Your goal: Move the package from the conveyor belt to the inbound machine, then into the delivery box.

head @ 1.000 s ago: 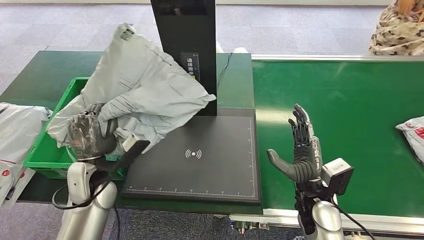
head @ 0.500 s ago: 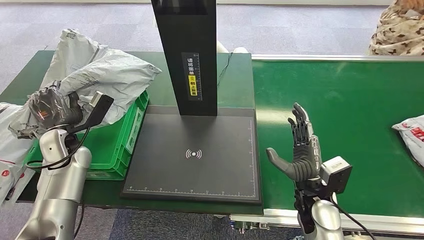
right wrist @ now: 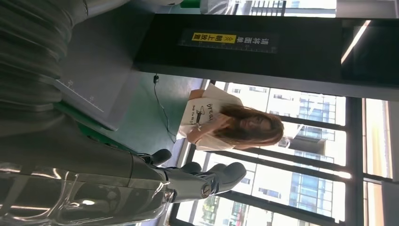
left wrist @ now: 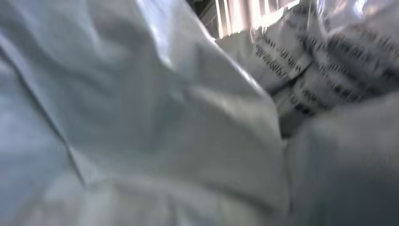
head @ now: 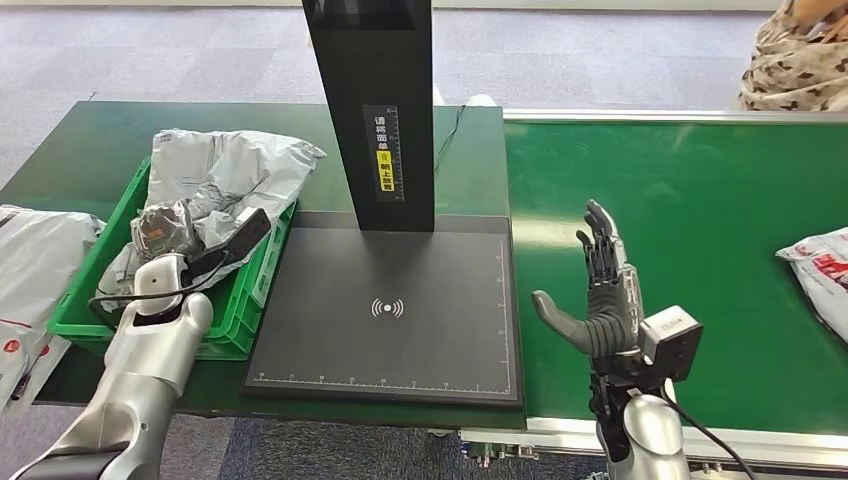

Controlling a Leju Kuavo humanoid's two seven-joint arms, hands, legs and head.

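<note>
The grey package (head: pixel 225 185) lies crumpled in the green delivery box (head: pixel 262 275), its upper part heaped against the far rim and spilling a little over it. My left robot hand (head: pixel 165 232) is down in the box with it, fingers wrapped in the plastic, but I read that hand as letting go of the package. From my left wrist, creased grey film (left wrist: pixel 141 117) with lines of small print presses right up to the camera, which fits a hand still close against the bag.

I judge the task nearly done: the package is off the conveyor belt (head: pixel 690 200), away from the inbound machine, and inside the box. What is left for this one is to lift my opened hand out without dragging the bag back over the rim; loose film could cling to my fingers.

The inbound machine's black scanning plate (head: pixel 400 310) lies bare just beside the box, its dark column (head: pixel 372 110) rising at the far edge. My right robot hand (head: pixel 600 300) is raised over the near edge of the belt, fingers spread, holding nothing. Another white package (head: pixel 818 265) lies farther along the belt, well apart from that hand. More bags (head: pixel 35 260) lie beyond the box on my left. A person (right wrist: pixel 230 125) in a white top stands beyond the table.
</note>
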